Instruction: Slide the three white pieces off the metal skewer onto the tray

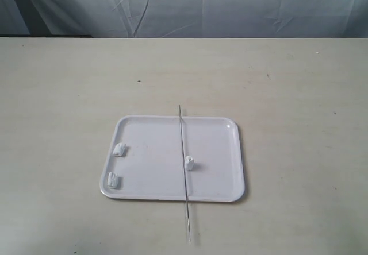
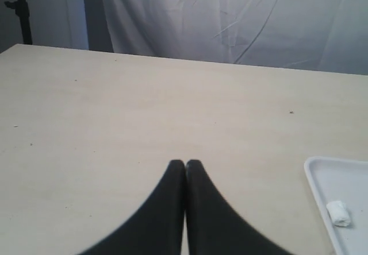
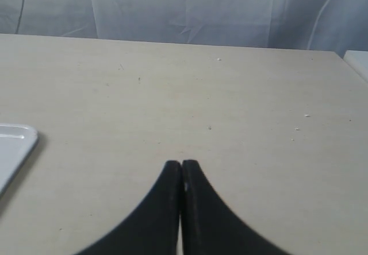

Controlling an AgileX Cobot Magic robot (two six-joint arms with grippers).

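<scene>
A pale table (image 1: 69,94) holds a white rectangular tray (image 1: 213,128). A thin metal skewer (image 1: 181,140) lies across the tray, both ends overhanging the rim. Three white pieces sit on the tray: two near its left edge (image 1: 120,149) (image 1: 113,180), well away from the skewer, and a third (image 1: 189,163) touching the skewer near the middle. Whether that one is threaded on cannot be told. In the wrist views, the left gripper (image 2: 185,164) and right gripper (image 3: 181,164) hang above bare table beside the tray, fingertips pressed together, holding nothing.
</scene>
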